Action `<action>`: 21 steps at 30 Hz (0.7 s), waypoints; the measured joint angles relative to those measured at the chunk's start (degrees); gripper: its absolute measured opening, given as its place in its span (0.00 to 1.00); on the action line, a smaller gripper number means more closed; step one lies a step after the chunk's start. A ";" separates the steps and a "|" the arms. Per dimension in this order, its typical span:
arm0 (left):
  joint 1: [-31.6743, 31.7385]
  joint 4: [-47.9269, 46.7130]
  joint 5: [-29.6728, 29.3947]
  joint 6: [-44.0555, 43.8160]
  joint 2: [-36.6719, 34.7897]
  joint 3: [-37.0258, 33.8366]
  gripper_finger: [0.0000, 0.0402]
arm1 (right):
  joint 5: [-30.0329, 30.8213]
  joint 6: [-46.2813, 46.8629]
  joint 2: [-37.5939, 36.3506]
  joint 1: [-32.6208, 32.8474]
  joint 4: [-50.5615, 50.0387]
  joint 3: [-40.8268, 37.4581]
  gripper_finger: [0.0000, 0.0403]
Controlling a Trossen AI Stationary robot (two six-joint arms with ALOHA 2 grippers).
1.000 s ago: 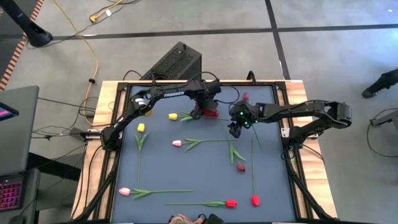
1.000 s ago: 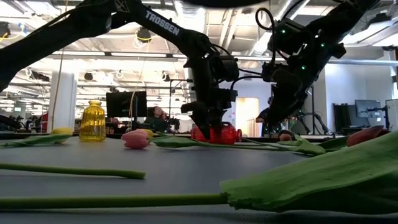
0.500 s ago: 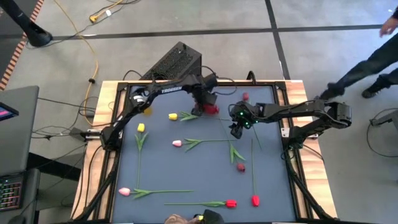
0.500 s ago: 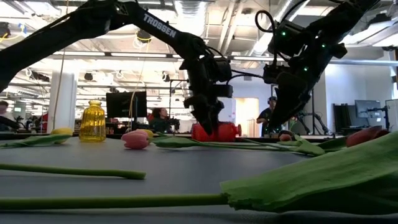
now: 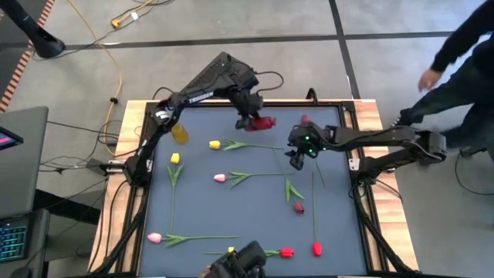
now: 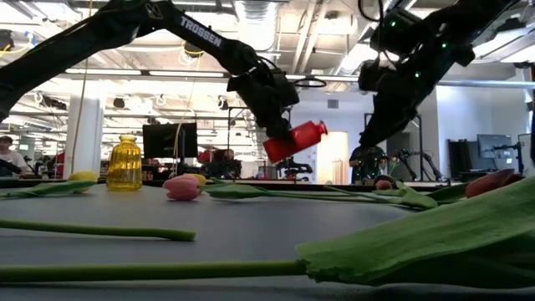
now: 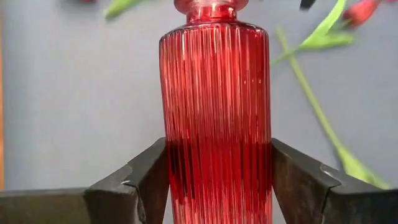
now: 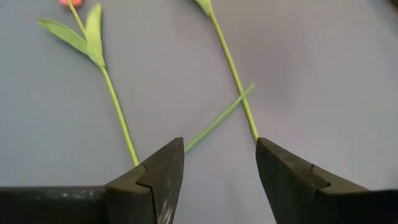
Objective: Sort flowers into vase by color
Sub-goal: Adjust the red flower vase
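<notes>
My left gripper (image 5: pixel 251 121) is shut on a red ribbed glass vase (image 5: pixel 265 122) near the table's far edge, and the low view shows the vase (image 6: pixel 294 140) in the air. My right gripper (image 5: pixel 296 161) hangs open right of centre, above two crossing green stems (image 8: pixel 231 112) and touching neither. Tulips lie flat on the dark mat: yellow (image 5: pixel 214 144), pink (image 5: pixel 220 177), maroon (image 5: pixel 299 207), red (image 5: pixel 287 252) and others. A yellow vase (image 5: pixel 180 133) stands at the far left. My left gripper pinches the red vase between its two fingers, one on each side of the ribbed body's lower part (image 7: pixel 214 171). The vase lies across the fingers with its neck (image 7: pixel 211 9) out to one side. It is lifted clear and tilted, neck toward the table's right and upward.
A person (image 5: pixel 463 54) moves beside the table's right far corner. A black box (image 5: pixel 221 75) sits beyond the far edge. A dark object (image 5: pixel 239 262) shows at the near edge. More tulips lie at near left (image 5: pixel 154 238) and near right (image 5: pixel 316 249).
My left gripper has lifted the red vase off the mat, carried it up and toward the far edge, and tipped it from lying on its side to slanting with the neck to the right. My right arm has risen a little. The person on the right has come closer.
</notes>
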 joint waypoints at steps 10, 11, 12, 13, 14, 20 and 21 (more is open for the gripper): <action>0.83 4.94 11.07 -5.02 -1.29 0.00 0.54 | 0.00 -3.65 -5.96 -0.02 4.36 -2.17 0.56; 0.75 6.06 11.39 -6.10 -1.55 0.00 0.54 | 0.00 -3.83 -6.43 -0.15 5.40 -3.02 0.56; 0.60 7.00 11.31 -7.33 -1.63 0.00 0.54 | -0.01 -4.11 -6.87 -0.36 6.04 -3.76 0.56; 0.35 8.28 11.29 -8.65 -1.70 0.00 0.54 | 0.00 -4.51 -7.29 -0.51 6.91 -4.52 0.56; 0.12 10.22 11.23 -10.09 -1.86 0.00 0.54 | 0.00 -4.81 -7.79 -0.82 8.10 -5.36 0.56; -1.45 19.40 6.82 -17.64 -3.57 0.02 0.54 | -0.10 -5.37 -10.00 -3.00 11.08 -8.22 0.56; -1.70 21.57 5.77 -18.97 -3.75 0.02 0.54 | -0.13 -5.64 -10.02 -3.16 11.33 -8.18 0.56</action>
